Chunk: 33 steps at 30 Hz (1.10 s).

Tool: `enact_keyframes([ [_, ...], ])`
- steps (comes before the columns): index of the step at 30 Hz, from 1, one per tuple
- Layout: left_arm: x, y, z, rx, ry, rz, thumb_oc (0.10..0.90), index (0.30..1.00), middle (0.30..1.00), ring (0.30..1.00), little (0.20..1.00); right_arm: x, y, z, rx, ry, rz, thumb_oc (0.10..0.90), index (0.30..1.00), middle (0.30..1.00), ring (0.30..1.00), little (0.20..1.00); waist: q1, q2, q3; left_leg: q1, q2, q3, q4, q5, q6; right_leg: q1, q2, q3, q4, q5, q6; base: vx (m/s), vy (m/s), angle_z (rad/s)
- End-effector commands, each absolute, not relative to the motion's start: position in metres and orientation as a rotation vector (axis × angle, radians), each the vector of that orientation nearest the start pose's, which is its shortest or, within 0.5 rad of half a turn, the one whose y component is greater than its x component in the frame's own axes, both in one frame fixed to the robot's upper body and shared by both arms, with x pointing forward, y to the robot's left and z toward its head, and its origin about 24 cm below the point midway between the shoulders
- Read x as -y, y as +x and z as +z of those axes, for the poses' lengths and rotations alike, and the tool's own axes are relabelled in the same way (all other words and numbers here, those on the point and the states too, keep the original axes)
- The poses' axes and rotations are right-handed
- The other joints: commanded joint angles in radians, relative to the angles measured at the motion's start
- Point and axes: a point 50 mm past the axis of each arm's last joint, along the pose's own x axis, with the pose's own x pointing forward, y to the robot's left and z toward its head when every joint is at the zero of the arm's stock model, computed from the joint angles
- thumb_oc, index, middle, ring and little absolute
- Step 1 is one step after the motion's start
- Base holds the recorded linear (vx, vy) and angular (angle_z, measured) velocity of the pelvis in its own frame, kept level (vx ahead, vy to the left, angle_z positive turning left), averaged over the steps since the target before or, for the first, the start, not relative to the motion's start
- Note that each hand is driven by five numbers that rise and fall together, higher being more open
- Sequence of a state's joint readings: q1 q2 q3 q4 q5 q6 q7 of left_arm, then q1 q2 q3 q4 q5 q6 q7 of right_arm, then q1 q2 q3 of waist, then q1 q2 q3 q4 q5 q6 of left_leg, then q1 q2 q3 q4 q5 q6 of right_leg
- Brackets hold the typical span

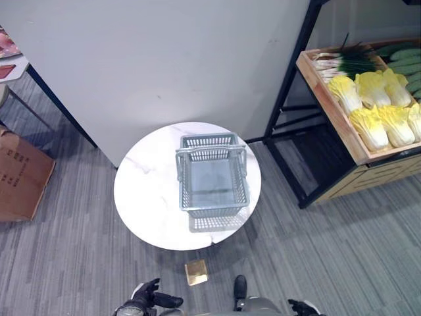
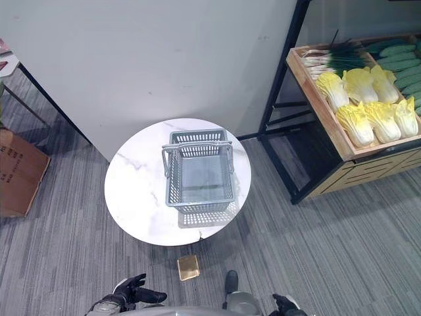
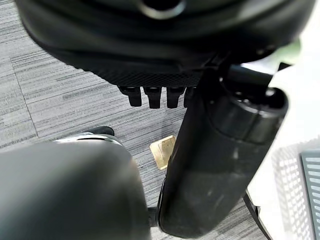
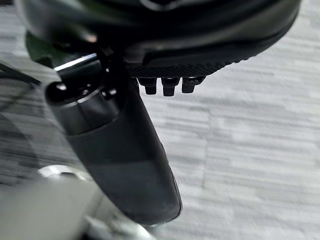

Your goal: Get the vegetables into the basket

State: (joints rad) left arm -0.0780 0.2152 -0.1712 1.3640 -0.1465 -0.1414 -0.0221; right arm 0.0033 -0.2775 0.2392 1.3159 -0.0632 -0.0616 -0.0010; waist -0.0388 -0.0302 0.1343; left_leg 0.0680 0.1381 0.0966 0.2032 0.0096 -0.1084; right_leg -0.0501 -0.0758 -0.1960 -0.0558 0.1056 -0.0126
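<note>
You have one grey plastic mesh basket (image 1: 212,174) with both handles up, standing empty on the round white marble-patterned table (image 1: 148,191). The vegetables sit well apart from it in one slanted wooden crate (image 1: 332,99) on the black metal rack (image 1: 289,85) to your right: six yellow napa cabbages (image 1: 378,108) in two rows, a bunch of green onions (image 1: 345,62) and a few green cucumbers (image 1: 406,62) behind them. One small gold square tile (image 1: 197,272) lies on the grey carpet (image 1: 342,250) just before the table. One brown cardboard box (image 1: 20,174) at far left bears print too small to read. Your left hand (image 1: 150,298) hangs low, fingers relaxed and spread, holding nothing; your right hand (image 4: 169,82) likewise loose and empty.
</note>
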Motion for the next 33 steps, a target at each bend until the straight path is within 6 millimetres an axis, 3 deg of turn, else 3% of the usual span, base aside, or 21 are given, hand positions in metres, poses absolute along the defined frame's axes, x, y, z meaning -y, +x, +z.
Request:
enact_keyframes([
  [1,-0.222,0.107,-0.16,-1.132,0.157,0.073,0.9,1.0,1.0,1.0,1.0,0.252,0.081,-0.16,-1.256,-0.432,0.023,0.9,1.0,1.0,1.0,1.0,0.005,-0.02,0.032,-0.055,-0.065,-0.035,-0.073,0.019,0.039,0.019,-0.069,0.03,0.062,0.031,0.072,0.05,0.067,0.07],
  [2,-0.22,0.107,-0.161,-1.133,0.175,0.056,0.9,1.0,1.0,1.0,1.0,0.256,0.08,-0.159,-1.262,-0.44,0.01,0.9,1.0,1.0,1.0,1.0,0.005,-0.026,0.028,-0.099,-0.051,-0.028,-0.141,0.016,0.044,0.028,-0.088,0.037,0.05,0.033,0.088,0.07,0.088,0.07],
  [7,-0.222,0.105,-0.161,-1.146,0.197,0.051,0.9,1.0,1.0,1.0,1.0,0.254,0.084,-0.159,-1.252,-0.428,0.008,0.9,1.0,1.0,1.0,1.0,0.003,-0.012,0.03,-0.093,-0.052,0.007,-0.177,0.023,0.057,0.015,-0.107,0.071,0.071,0.032,0.103,0.06,0.195,-0.29],
  [10,-0.224,0.109,-0.159,-1.133,0.223,0.029,0.9,1.0,1.0,1.0,1.0,0.241,0.088,-0.161,-1.244,-0.412,0.042,0.9,1.0,1.0,1.0,1.0,0.007,-0.03,0.041,-0.059,-0.086,0.05,-0.204,0.0,0.093,-0.014,-0.129,0.116,0.101,0.066,0.127,0.04,0.234,-0.34],
  [15,-0.233,0.11,-0.157,-1.131,0.234,0.05,0.9,1.0,1.0,1.0,1.0,0.233,0.091,-0.163,-1.232,-0.391,0.055,0.9,1.0,1.0,1.0,1.0,0.016,-0.048,0.038,-0.035,-0.105,0.07,-0.214,-0.012,0.108,-0.005,-0.142,0.128,0.088,0.09,0.138,0.03,0.092,-0.2],
  [19,-0.236,0.103,-0.159,-1.155,0.226,0.072,0.9,1.0,1.0,1.0,1.0,0.241,0.082,-0.163,-1.256,-0.323,-0.041,0.9,1.0,1.0,1.0,1.0,0.01,-0.054,0.016,0.005,-0.107,0.085,-0.25,-0.014,0.108,0.015,-0.138,0.135,0.063,0.094,0.144,0.07,0.023,-0.07],
  [22,-0.243,0.095,-0.159,-1.188,0.204,0.114,0.9,1.0,1.0,1.0,1.0,0.27,0.074,-0.156,-1.272,-0.274,-0.214,0.9,1.0,1.0,1.0,1.0,0.004,-0.059,-0.012,0.043,-0.103,0.098,-0.276,-0.016,0.103,0.037,-0.132,0.138,0.041,0.089,0.147,0.11,-0.013,-0.15],
  [23,-0.253,0.093,-0.157,-1.2,0.206,0.137,0.9,1.0,1.0,1.0,1.0,0.309,0.072,-0.142,-1.266,-0.296,-0.36,0.9,1.0,1.0,1.0,1.0,0.005,-0.063,-0.031,0.062,-0.099,0.097,-0.286,-0.02,0.099,0.057,-0.129,0.135,0.027,0.083,0.148,0.11,-0.031,-0.17],
  [24,-0.252,0.093,-0.157,-1.2,0.206,0.136,0.9,1.0,1.0,1.0,1.0,0.309,0.073,-0.142,-1.266,-0.296,-0.361,0.9,1.0,1.0,1.0,1.0,0.005,-0.062,-0.03,0.063,-0.099,0.097,-0.286,-0.02,0.099,0.058,-0.129,0.134,0.027,0.083,0.148,0.08,-0.022,-0.15],
  [26,-0.263,0.096,-0.154,-1.199,0.216,0.144,0.9,1.0,1.0,1.0,1.0,0.347,0.08,-0.121,-1.234,-0.361,-0.457,0.9,1.0,1.0,1.0,1.0,0.008,-0.063,-0.041,0.072,-0.099,0.095,-0.29,-0.022,0.095,0.071,-0.128,0.129,0.016,0.08,0.15,0.01,-0.003,-0.02],
  [27,-0.271,0.098,-0.15,-1.187,0.23,0.148,0.9,1.0,1.0,1.0,1.0,0.385,0.103,-0.09,-1.138,-0.469,-0.527,0.9,1.0,1.0,1.0,1.0,0.013,-0.064,-0.044,0.073,-0.098,0.093,-0.29,-0.022,0.092,0.076,-0.128,0.123,0.01,0.083,0.153,0.01,-0.001,0.04],
  [28,-0.271,0.099,-0.15,-1.186,0.23,0.147,0.9,1.0,1.0,1.0,1.0,0.385,0.103,-0.09,-1.138,-0.469,-0.528,0.9,1.0,1.0,1.0,1.0,0.013,-0.063,-0.043,0.074,-0.097,0.092,-0.29,-0.022,0.092,0.077,-0.128,0.123,0.009,0.083,0.153,-0.02,0.001,0.04],
  [30,-0.272,0.1,-0.149,-1.168,0.231,0.143,0.9,1.0,1.0,1.0,1.0,0.402,0.131,-0.066,-1.019,-0.543,-0.554,0.9,1.0,1.0,1.0,1.0,0.017,-0.063,-0.04,0.069,-0.097,0.09,-0.29,-0.02,0.09,0.076,-0.129,0.121,0.006,0.088,0.155,-0.04,0.007,0.07],
  [31,-0.271,0.101,-0.149,-1.157,0.231,0.148,0.9,1.0,1.0,1.0,1.0,0.409,0.152,-0.048,-0.918,-0.583,-0.575,0.9,1.0,1.0,1.0,1.0,0.02,-0.063,-0.037,0.066,-0.096,0.087,-0.29,-0.018,0.089,0.073,-0.129,0.12,0.005,0.09,0.156,-0.08,0.002,0.05],
  [33,-0.266,0.093,-0.152,-1.15,0.234,0.158,0.9,1.0,1.0,1.0,1.0,0.408,0.222,0.019,-0.531,-0.781,-0.55,0.9,1.0,1.0,1.0,1.0,0.034,-0.065,-0.025,0.049,-0.092,0.072,-0.29,-0.008,0.087,0.069,-0.13,0.104,-0.003,0.095,0.16,-0.09,-0.018,0.08],
])
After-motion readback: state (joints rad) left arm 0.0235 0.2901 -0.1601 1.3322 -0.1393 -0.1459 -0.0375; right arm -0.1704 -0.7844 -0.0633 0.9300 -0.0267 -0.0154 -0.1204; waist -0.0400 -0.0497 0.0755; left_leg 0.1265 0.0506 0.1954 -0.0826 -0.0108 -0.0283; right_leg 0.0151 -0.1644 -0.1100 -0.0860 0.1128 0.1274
